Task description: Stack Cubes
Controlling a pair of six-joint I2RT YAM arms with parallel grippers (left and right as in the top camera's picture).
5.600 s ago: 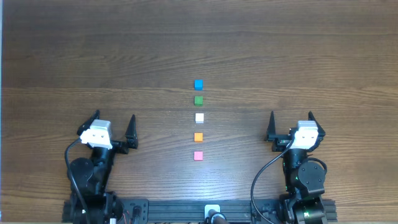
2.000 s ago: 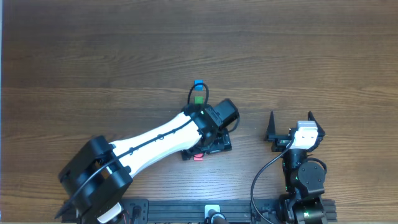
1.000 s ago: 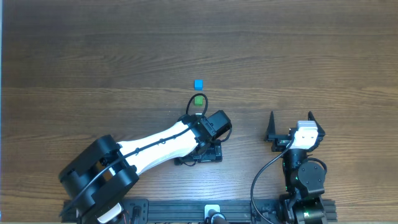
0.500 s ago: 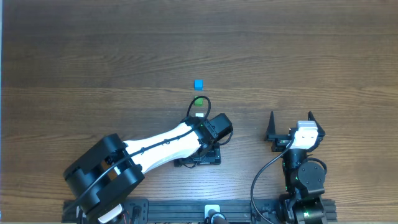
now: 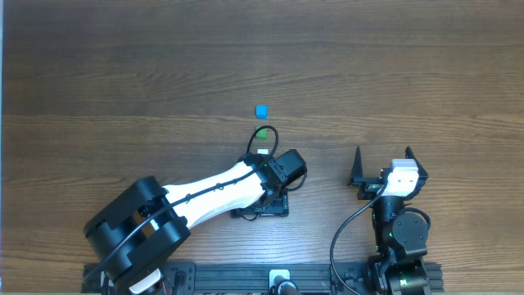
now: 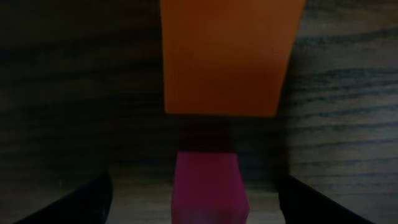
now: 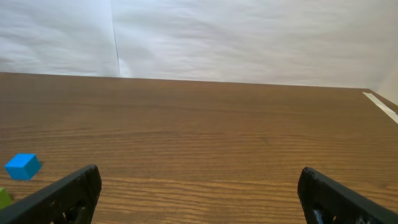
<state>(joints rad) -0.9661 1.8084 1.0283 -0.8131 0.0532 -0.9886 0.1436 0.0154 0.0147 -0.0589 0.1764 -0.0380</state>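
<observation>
The left gripper [image 6: 199, 208] has its jaws apart, one dark finger [image 6: 93, 200] on either side of the pink cube [image 6: 208, 186]. The cube sits on the wooden table [image 5: 123, 65] midway between them, with a gap to each finger. Half a second ago the gripper was in almost the same place. A second ago it was slightly farther out along the row, and two seconds ago it hung over the middle of the row with the pink cube showing at its near edge.

The orange cube [image 6: 224, 56] lies just beyond the pink one, and shadow hides whether the two touch. The left arm [image 5: 205, 192] reaches from its base at the near left diagonally to the centre of the table, with the wrist folded so the gripper points down at the near end of the row. It was parked at the near left 5.6 seconds ago.

Just far of the wrist is the green cube [image 5: 261, 134], and the blue cube [image 5: 261, 111] lies farther still.

The right gripper [image 5: 382, 164] is parked at the near right with its jaws wide apart around nothing, unchanged throughout.
</observation>
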